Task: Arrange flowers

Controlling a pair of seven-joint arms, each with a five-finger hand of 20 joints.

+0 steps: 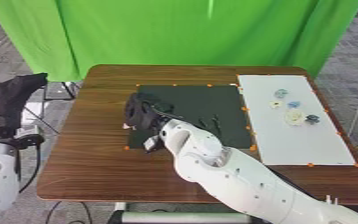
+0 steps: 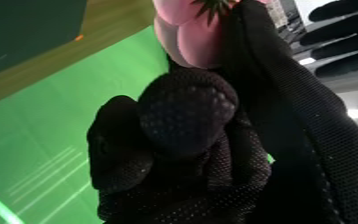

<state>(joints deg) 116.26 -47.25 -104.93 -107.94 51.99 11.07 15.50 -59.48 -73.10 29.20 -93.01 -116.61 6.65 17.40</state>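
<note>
Right hand curled on pink flower at its fingertips, over the mat's left edge; stem line can't be told. Bringing the left hand in to it looks next; mat directly below, right hand far nearer than left, which waits open off the table's left edge. Rightward, across the mat, on the sheet toward its far edge: five flowers — two cream, one teal, one blue, one dark. Pink: one.
</note>
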